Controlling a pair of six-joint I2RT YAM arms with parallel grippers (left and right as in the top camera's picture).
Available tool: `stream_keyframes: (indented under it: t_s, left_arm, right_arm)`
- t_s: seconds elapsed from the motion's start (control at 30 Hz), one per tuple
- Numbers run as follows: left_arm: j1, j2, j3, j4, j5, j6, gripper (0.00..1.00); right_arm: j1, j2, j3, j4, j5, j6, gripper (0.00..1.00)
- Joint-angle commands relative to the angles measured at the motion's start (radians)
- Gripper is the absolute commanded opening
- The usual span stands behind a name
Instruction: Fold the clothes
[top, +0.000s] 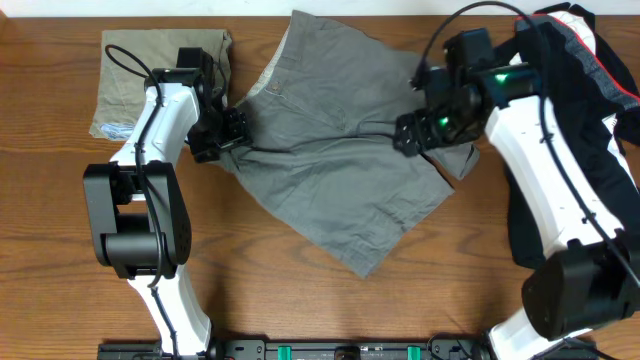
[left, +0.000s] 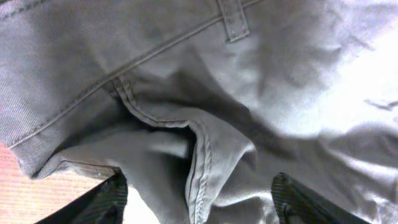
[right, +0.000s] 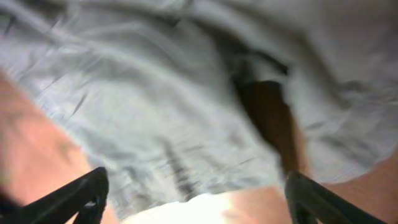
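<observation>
Plain grey cloth shorts (top: 335, 150) lie spread and rumpled at the centre of the wooden table (top: 60, 250). The left pincer (top: 230, 132) at their left edge and the right pincer (top: 406, 133) in the air above their right part are both spread, pinching nothing. Both arms bend inward from the lower corners. The fold seems barely begun; next, each pincer must close on an edge.

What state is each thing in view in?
grey shorts: unfolded, spread out, rumpled
khaki shorts: folded flat
black top: unfolded, bunched in a heap
left gripper: open, at the grey shorts' edge
right gripper: open, in the air above the grey shorts
</observation>
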Motion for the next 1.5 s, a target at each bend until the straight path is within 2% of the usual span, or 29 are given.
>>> stream_keyframes:
  t_s: [0.0, 0.23, 0.33, 0.5, 0.67, 0.83, 1.03, 1.27, 1.3, 1.33, 1.37, 1.4, 1.43, 1.47]
  left_arm:
    - [0.019, -0.039, 0.005, -0.027, -0.04, 0.028, 0.77]
    - [0.123, -0.098, 0.005, 0.011, -0.046, -0.009, 0.78]
    - [0.129, -0.089, -0.002, 0.076, -0.047, 0.006, 0.78]
    - [0.13, -0.086, -0.018, 0.107, -0.089, 0.006, 0.72]
    - [0.13, -0.086, -0.079, 0.134, -0.139, 0.005, 0.71]
    - [0.13, -0.086, -0.19, 0.235, -0.138, -0.01, 0.71]
    - [0.13, -0.085, -0.276, 0.381, -0.122, -0.042, 0.71]
    - [0.128, -0.08, -0.335, 0.504, -0.117, -0.079, 0.7]
    - [0.128, -0.079, -0.342, 0.516, -0.117, -0.088, 0.67]
    - [0.128, -0.078, -0.347, 0.526, -0.117, -0.093, 0.57]
    - [0.128, -0.078, -0.349, 0.529, -0.116, -0.093, 0.36]
    - [0.128, -0.078, -0.349, 0.531, -0.117, -0.093, 0.19]
    - [0.128, -0.078, -0.349, 0.533, -0.116, -0.093, 0.08]
    - [0.129, -0.078, -0.349, 0.533, -0.117, -0.098, 0.06]
  right_arm:
    - [0.09, 0.009, 0.002, -0.036, -0.008, -0.067, 0.88]
    - [0.22, 0.009, -0.064, -0.013, 0.0, -0.069, 0.86]
    - [0.235, 0.009, -0.122, 0.026, 0.0, -0.05, 0.84]
    - [0.245, 0.009, -0.188, 0.043, -0.018, -0.033, 0.79]
    - [0.338, 0.009, -0.209, 0.056, 0.026, -0.074, 0.8]
    - [0.407, 0.009, -0.21, 0.085, 0.089, -0.074, 0.82]
    - [0.42, 0.009, -0.217, 0.097, 0.14, -0.073, 0.81]
    - [0.42, 0.009, -0.241, 0.109, 0.157, -0.056, 0.74]
    - [0.42, 0.009, -0.242, 0.111, 0.156, -0.051, 0.73]
    - [0.42, 0.009, -0.243, 0.112, 0.156, -0.05, 0.72]
    - [0.421, 0.009, -0.243, 0.111, 0.156, -0.05, 0.71]
    - [0.421, 0.009, -0.243, 0.107, 0.156, -0.05, 0.7]
    - [0.421, 0.009, -0.243, 0.098, 0.153, -0.051, 0.7]
    - [0.423, 0.009, -0.245, 0.091, 0.15, -0.051, 0.7]
